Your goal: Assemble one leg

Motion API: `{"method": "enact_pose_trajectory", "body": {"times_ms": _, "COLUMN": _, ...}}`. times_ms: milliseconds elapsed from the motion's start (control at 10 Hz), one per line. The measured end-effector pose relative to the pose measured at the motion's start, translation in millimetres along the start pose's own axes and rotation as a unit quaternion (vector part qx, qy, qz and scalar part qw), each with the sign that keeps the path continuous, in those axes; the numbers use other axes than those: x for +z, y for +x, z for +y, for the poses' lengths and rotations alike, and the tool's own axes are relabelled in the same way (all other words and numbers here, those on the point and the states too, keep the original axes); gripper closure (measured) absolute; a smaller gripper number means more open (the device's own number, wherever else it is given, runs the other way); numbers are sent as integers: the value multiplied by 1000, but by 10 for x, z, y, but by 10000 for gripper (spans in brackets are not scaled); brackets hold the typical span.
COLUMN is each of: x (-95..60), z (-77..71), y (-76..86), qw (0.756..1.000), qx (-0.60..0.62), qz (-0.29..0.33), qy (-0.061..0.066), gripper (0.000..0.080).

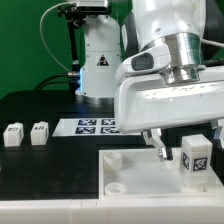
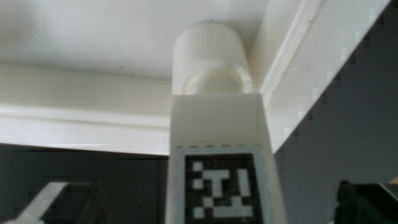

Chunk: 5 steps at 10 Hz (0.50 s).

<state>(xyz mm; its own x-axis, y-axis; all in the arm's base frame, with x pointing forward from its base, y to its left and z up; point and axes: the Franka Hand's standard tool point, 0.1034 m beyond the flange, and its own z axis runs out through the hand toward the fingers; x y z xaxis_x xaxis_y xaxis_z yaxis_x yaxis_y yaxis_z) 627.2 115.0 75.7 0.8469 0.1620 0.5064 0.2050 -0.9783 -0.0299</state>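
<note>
Gripper [image 1: 186,146], spread, straddles leg [image 1: 195,158]; far fingertip hidden, tray [image 1: 130,172] cut off

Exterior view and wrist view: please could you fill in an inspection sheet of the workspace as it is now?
Surface: black table; the marker board lies flat on it.
Job's things: one leg stands upright on the white tray; spare legs lie at the exterior view's left.
Clutter: nothing seen.
Grippers: gripper open; fingers on either side of the leg, apart from it.
Cables: thin dark cable at the back.
Surroundings: white arm base with a warning label.
</note>
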Motion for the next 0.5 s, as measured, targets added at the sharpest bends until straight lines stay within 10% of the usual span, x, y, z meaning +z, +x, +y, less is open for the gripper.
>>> {"method": "enact_pose_trajectory", "body": {"times_ms": 500, "x": -60, "z": 75, "y": 149, "qw": 998, "qx": 4, "qz": -68, "qy": 7, "gripper": 150}}
